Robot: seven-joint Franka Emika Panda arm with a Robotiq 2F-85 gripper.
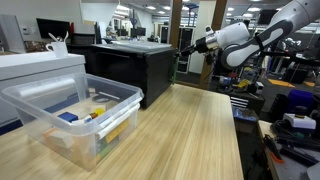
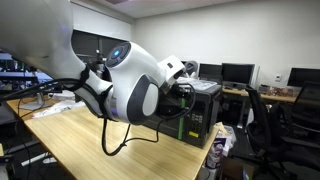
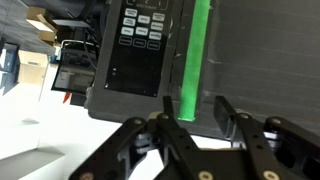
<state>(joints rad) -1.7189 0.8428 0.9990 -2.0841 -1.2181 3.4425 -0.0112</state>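
Claw (image 3: 193, 120) open, empty; black keypad machine (image 3: 140, 50) close ahead, green strip (image 3: 196, 55) facing finger gap.

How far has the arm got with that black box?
Done: the gripper is up at the black keypad box. In hand: nothing; the green strip is part of the box. Left: no contact with the box shows yet.
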